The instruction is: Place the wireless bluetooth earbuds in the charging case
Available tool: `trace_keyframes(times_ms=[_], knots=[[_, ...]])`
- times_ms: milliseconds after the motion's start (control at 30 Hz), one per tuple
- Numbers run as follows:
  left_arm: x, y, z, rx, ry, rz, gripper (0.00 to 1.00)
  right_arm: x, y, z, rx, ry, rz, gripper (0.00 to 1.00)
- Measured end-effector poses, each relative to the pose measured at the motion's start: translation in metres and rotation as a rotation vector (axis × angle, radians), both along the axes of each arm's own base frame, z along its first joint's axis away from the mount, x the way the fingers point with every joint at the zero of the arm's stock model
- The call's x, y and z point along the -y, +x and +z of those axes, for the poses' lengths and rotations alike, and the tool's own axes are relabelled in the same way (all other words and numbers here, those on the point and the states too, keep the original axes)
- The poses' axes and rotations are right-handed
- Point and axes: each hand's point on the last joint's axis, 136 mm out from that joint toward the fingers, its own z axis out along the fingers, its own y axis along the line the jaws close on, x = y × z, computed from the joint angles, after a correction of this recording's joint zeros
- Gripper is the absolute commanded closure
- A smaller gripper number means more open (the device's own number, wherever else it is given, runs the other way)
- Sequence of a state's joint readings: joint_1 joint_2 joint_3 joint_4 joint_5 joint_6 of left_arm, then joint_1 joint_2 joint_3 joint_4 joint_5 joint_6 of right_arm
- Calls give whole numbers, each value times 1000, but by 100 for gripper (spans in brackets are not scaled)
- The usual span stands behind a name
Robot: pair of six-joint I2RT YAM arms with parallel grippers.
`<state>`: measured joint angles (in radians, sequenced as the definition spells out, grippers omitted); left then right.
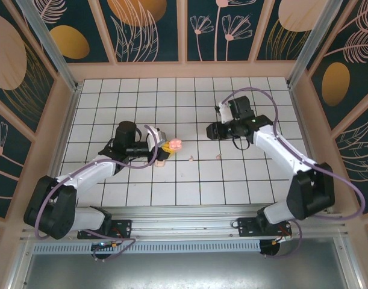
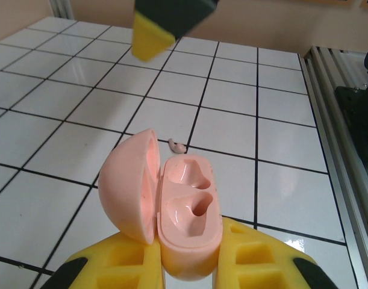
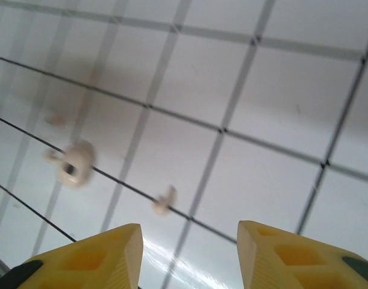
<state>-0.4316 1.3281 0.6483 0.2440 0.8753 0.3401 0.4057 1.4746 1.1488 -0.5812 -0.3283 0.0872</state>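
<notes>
Closest to the left wrist camera, the yellow fingers (image 2: 120,265) of the left gripper (image 2: 190,268) are pressed against both sides of the charging case (image 2: 187,226), holding it by its lower end. The case is raised off the surface with its pale pink lid (image 2: 130,186) swung open to one side. The base faces the lens and shows two glossy moulded wells, one above the other. Just beyond the case, an earbud (image 2: 177,145) lies on the white tiled table (image 2: 280,138), close to a dark grid line. From overhead, the left gripper (image 1: 165,146) sits a little left of the table's middle with the case (image 1: 173,144) at its tip. The earbud (image 1: 191,158) is just to the right of the case and slightly nearer. The other earbud (image 1: 218,156) lies further right, apart from the first. The right gripper (image 1: 212,130) hangs right of centre, a bit farther back than that second bud, and its arm runs back to a base at the near right. In the right wrist view, the right gripper (image 3: 190,259) has its two yellow fingers (image 3: 81,259) set apart with only tile between them, so it grips nothing. That picture is blurred. A small pale bud (image 3: 164,201) can be made out on a grid line ahead of the fingers. A larger pale blob (image 3: 72,167) with a dark spot lies further left, and I cannot tell what it is.
</notes>
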Motion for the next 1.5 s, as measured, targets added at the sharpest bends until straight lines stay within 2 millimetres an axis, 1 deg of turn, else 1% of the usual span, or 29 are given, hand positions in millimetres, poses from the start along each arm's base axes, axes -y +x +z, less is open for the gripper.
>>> trace_keyframes(times_ms=[33,100,200,300,433,533,667,867,1167,1333,1500], knots=[[0,0,-2,-4,2,3,84,5,-3,-12,-42,-33,-8,54],[-1,1,-2,-5,3,10,84,11,-8,-29,-104,-77,-16,53],[-1,3,-1,4,2,19,84,18,-6,-47,-171,-114,-30,53],[-1,4,-2,5,4,22,84,21,2,-66,-220,-132,-46,52],[-1,4,-2,6,4,25,84,22,4,-92,-286,-154,-48,52],[-2,4,0,9,5,32,84,19,5,-104,-313,-154,-43,52],[-3,5,5,26,1,40,84,14,8,-110,-327,-134,-33,53],[-3,5,6,31,2,45,83,8,10,-117,-339,-108,-22,53],[-3,5,6,31,2,45,83,12,3,-126,-362,-130,-25,53],[-3,5,6,31,2,45,83,17,-5,-133,-380,-154,-13,52],[-3,5,6,30,2,45,83,20,-9,-135,-388,-167,-7,53]])
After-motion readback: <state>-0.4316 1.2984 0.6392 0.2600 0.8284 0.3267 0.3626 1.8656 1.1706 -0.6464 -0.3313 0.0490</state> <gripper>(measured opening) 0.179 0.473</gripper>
